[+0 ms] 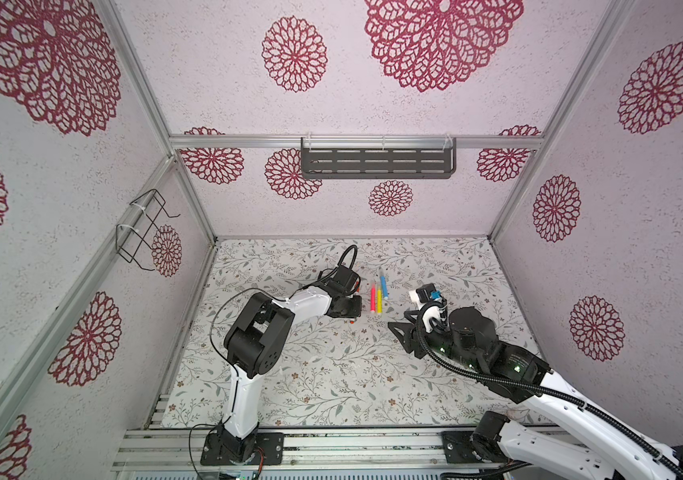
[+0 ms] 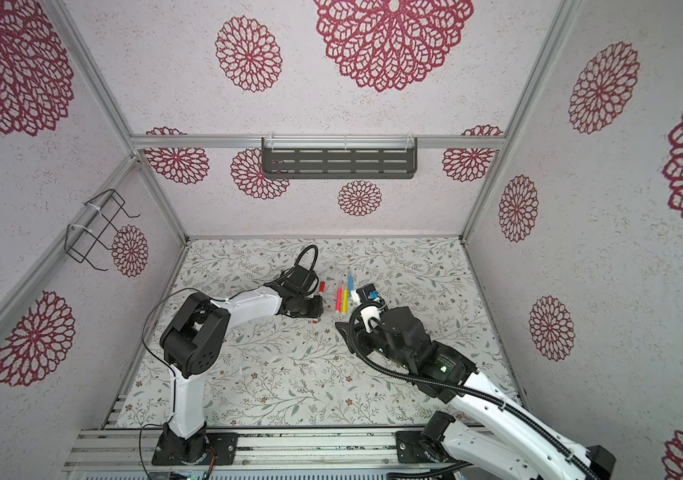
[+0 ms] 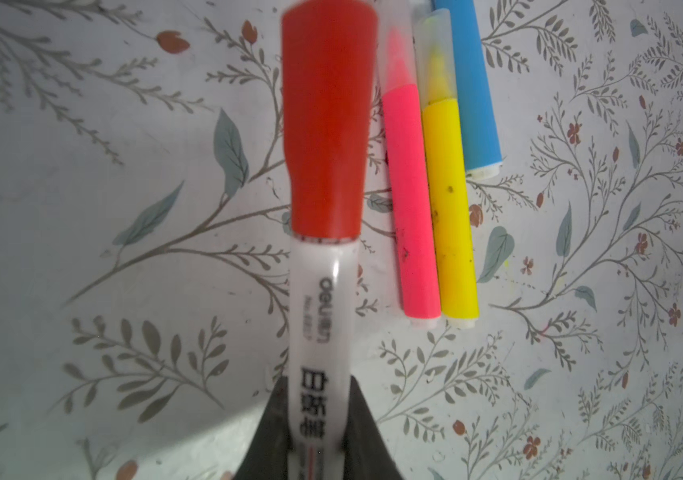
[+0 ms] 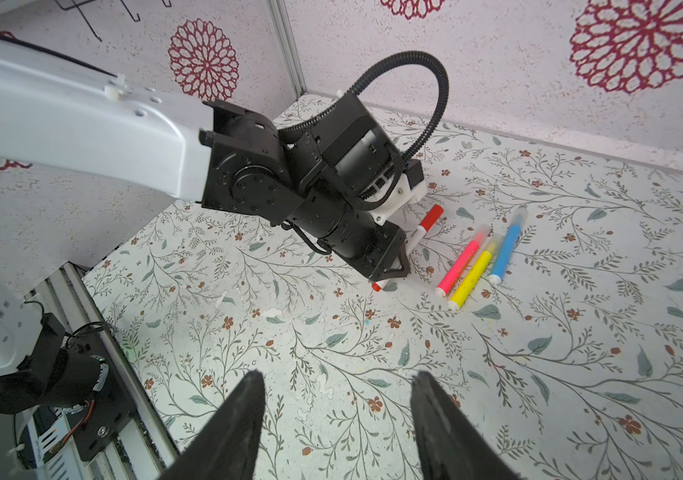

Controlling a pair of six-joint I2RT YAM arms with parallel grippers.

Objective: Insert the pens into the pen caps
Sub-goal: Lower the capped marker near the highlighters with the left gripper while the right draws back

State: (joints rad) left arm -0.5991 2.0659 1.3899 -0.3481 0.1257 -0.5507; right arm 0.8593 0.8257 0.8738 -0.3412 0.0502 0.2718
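Holding white pen (image 3: 318, 316), red cap (image 3: 327, 124) on, in left jaws shut tight on barrel, low over worktop (image 4: 331, 332). Right jaws part open, empty. Pink pen (image 3: 412, 199), yellow pen (image 3: 450, 208), blue pen (image 3: 472, 83) lie just beside. My worry: careless set-down knocks pink pen, scatters row.

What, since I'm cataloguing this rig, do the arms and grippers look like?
The left arm and right arm have white links joined by black joint housings. A ribbed black conduit runs along the right arm; a thin black wire loops beside the left. The left gripper and right gripper have black, tapered fingers.
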